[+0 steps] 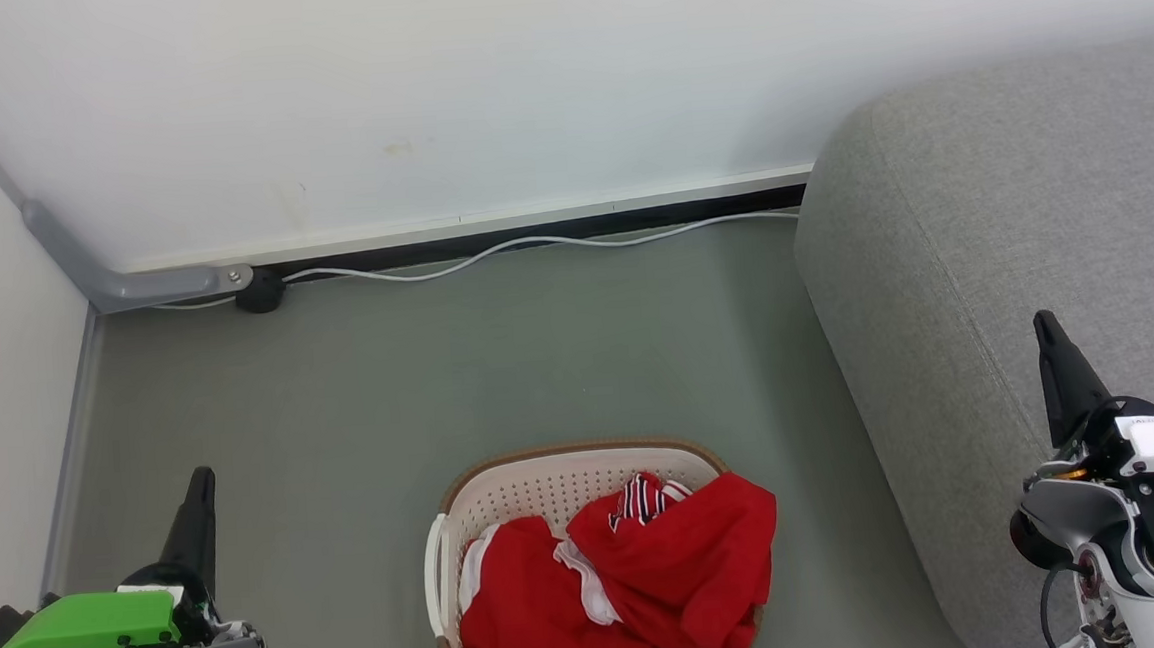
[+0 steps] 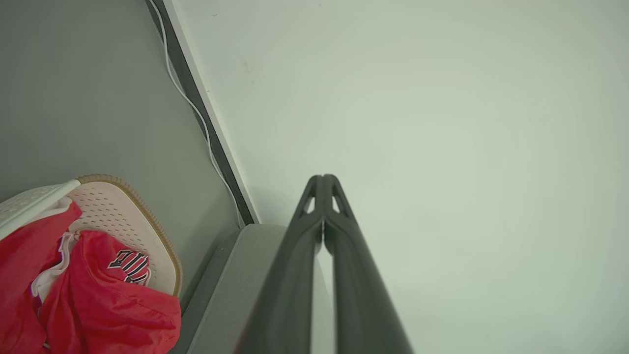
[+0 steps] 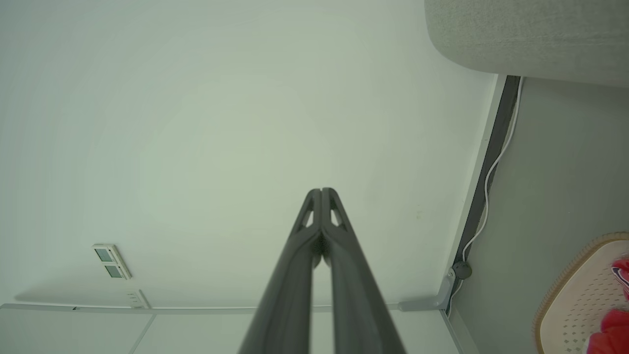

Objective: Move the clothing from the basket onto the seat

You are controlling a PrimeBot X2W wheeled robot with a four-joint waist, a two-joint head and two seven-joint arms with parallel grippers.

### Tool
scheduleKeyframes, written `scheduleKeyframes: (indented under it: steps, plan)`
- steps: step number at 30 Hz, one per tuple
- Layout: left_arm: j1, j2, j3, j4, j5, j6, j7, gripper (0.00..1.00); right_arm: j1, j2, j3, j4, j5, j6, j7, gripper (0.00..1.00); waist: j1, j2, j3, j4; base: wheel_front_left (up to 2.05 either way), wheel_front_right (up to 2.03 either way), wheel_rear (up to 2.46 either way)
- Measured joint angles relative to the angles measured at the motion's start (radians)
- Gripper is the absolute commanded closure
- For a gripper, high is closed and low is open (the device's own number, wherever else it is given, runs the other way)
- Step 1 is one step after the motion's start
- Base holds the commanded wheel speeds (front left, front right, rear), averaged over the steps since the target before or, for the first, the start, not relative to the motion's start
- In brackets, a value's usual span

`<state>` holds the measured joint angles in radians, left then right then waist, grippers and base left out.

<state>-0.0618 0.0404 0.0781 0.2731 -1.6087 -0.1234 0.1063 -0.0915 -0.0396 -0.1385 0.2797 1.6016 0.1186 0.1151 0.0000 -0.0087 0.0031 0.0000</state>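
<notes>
Red clothing [image 1: 633, 581] with white panels and a striped collar lies heaped in the cream basket [image 1: 536, 477] on the floor at the bottom centre of the head view. The left wrist view shows the clothing [image 2: 98, 300] in the basket [image 2: 123, 211] at its lower left. The grey seat [image 1: 1014, 267] fills the right side and appears as the seat [image 3: 530, 34] in the right wrist view. My left gripper [image 1: 201, 479] is shut and empty, left of the basket. My right gripper [image 1: 1043, 321] is shut and empty, over the seat's edge. Both point at the wall: left gripper [image 2: 323, 178], right gripper [image 3: 321, 191].
A white wall [image 1: 483, 89] with a dark skirting runs across the back. A white cable [image 1: 532, 247] lies along it to a black floor fitting [image 1: 259, 291]. A grey conduit [image 1: 134, 286] bends in the left corner. Grey floor [image 1: 440, 372] lies between basket and wall.
</notes>
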Motion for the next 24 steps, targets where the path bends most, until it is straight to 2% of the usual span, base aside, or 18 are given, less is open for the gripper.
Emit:
scheduleKeyframes:
  steps: [24]
  plan:
    - [0.0,0.0,0.0,0.0,0.0,0.0,0.0,1.0,0.0,0.0,0.0,0.0,0.0,0.0,0.0,1.0,0.0,0.0,0.0,0.0,0.0,0.0,0.0]
